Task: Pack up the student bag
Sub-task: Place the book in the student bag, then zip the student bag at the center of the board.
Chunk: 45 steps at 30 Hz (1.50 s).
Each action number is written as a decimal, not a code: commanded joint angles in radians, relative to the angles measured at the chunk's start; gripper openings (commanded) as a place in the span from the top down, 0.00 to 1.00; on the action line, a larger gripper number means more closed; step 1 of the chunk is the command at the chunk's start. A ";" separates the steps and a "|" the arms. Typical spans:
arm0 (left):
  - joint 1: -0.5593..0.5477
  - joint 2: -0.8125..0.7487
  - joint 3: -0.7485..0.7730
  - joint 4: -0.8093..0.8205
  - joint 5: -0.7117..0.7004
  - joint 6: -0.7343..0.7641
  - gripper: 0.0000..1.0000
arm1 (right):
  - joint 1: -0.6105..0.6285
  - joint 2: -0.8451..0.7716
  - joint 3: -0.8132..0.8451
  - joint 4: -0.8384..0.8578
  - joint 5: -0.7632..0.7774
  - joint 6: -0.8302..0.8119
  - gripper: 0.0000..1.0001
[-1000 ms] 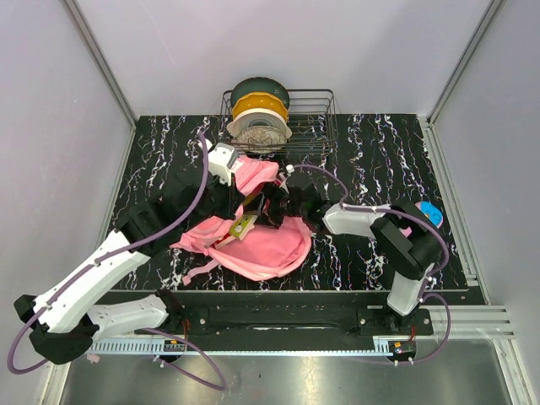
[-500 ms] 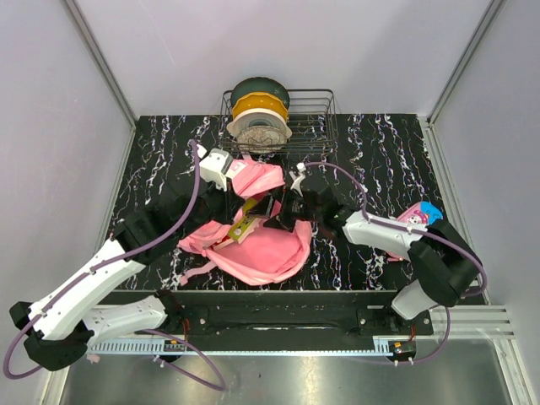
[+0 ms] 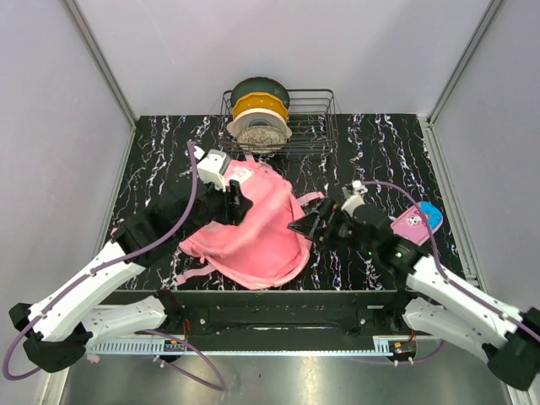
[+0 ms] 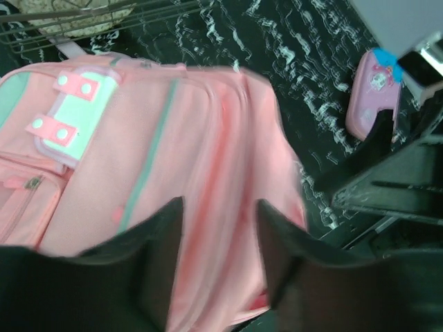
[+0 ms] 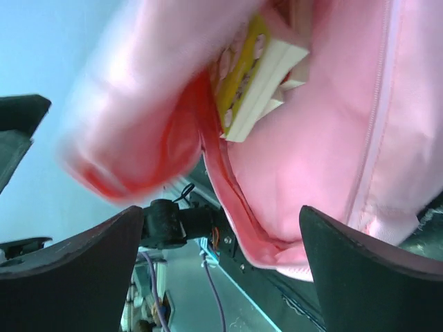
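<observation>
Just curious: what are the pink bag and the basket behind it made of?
The student bag looks like soft matte fabric: it sags and creases. The basket seems to be thin metal wire, an open see-through grid, slightly shiny.

Your left pincer (image 4: 220, 211) stands open over the large soft pink backpack (image 4: 173, 152); a small pink pencil case (image 4: 372, 93) lies on the black marbled tabletop (image 4: 304, 48).

No legible text — none, any view
</observation>
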 commanded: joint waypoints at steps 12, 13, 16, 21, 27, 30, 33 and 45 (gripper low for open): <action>-0.001 -0.124 -0.145 -0.030 -0.101 -0.197 0.07 | -0.002 -0.198 -0.049 -0.443 0.286 0.112 0.00; -0.001 -0.136 -0.160 -0.058 -0.127 -0.260 0.07 | -0.002 -0.149 -0.046 -0.467 0.269 0.096 0.00; -0.001 -0.136 -0.221 -0.164 -0.112 -0.374 0.09 | -0.002 -0.093 -0.070 -0.451 0.205 0.093 0.00; -0.048 -0.222 -0.364 -0.138 -0.073 -0.538 0.11 | -0.002 -0.037 -0.136 -0.262 0.077 0.099 0.00; -0.056 -0.310 -0.466 -0.171 -0.055 -0.612 0.12 | -0.002 0.117 -0.110 -0.103 -0.004 0.076 0.00; -0.059 -0.308 -0.455 -0.217 -0.069 -0.609 0.11 | -0.002 0.204 -0.093 -0.060 -0.038 0.058 0.00; -0.061 -0.308 -0.462 -0.237 -0.079 -0.615 0.11 | -0.002 0.275 -0.084 -0.029 -0.046 0.038 0.01; -0.062 -0.293 -0.395 -0.282 -0.148 -0.560 0.10 | -0.091 0.298 -0.010 -0.029 0.036 -0.071 0.74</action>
